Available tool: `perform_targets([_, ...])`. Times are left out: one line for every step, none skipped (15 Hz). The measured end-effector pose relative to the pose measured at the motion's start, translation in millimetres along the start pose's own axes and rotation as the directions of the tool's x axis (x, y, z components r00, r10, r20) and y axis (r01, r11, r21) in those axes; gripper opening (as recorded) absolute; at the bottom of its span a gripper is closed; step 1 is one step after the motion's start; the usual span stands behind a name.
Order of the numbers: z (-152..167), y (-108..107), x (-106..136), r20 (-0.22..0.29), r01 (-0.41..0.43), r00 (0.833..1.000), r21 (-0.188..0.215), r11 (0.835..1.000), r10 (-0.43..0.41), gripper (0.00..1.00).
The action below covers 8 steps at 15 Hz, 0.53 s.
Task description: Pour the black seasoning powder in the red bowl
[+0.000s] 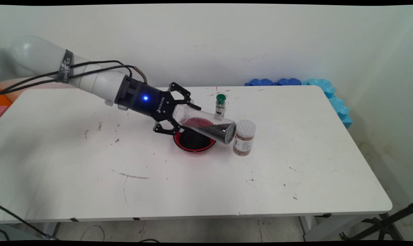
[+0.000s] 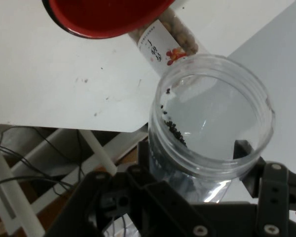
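Observation:
My gripper [image 1: 183, 116] is shut on a clear plastic jar [image 1: 206, 123], held tilted with its far end lower. Black seeds lie along the jar's lower side. The jar hangs just above a red bowl [image 1: 194, 145] with dark contents, its far end reaching past the bowl's right rim. In the hand view the jar [image 2: 212, 118] fills the centre between my gripper's fingers [image 2: 144, 150], with a few seeds clinging inside. The red bowl [image 2: 106, 17] shows at the top edge.
A jar with a white perforated lid and brown contents [image 1: 244, 137] stands right of the bowl, close to the held jar's end; its label [image 2: 163, 49] shows in the hand view. A small green-capped bottle [image 1: 220, 104] stands behind. Blue foam pieces [image 1: 329, 92] lie at the back right corner.

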Motion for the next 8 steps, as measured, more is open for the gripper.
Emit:
perform_targets([0.7, -0.5, -0.3, 0.001, 0.012, 1.000, -0.005, 1.000, -0.012, 0.00])
perform_targets([1.4, -1.0, -0.5, 0.002, 0.024, 1.000, -0.010, 1.000, -0.024, 0.00])
perform_targets([2.0, -1.7, -0.8, 0.004, 0.038, 0.999, -0.015, 0.999, -0.038, 0.00])
perform_targets([2.4, -2.1, -0.9, 0.005, 0.047, 0.999, -0.019, 0.999, -0.046, 0.00])
perform_targets([3.0, -2.7, -1.2, 0.006, 0.059, 0.998, -0.024, 0.998, -0.059, 0.00])
perform_targets([3.4, -3.1, -1.5, 0.008, 0.067, 0.998, -0.027, 0.997, -0.067, 0.00])
perform_targets([3.9, -3.6, -1.7, 0.009, 0.077, 0.997, -0.031, 0.997, -0.077, 0.00])
perform_targets([4.3, -4.0, -1.9, 0.011, 0.088, 0.996, -0.036, 0.996, -0.087, 0.00])
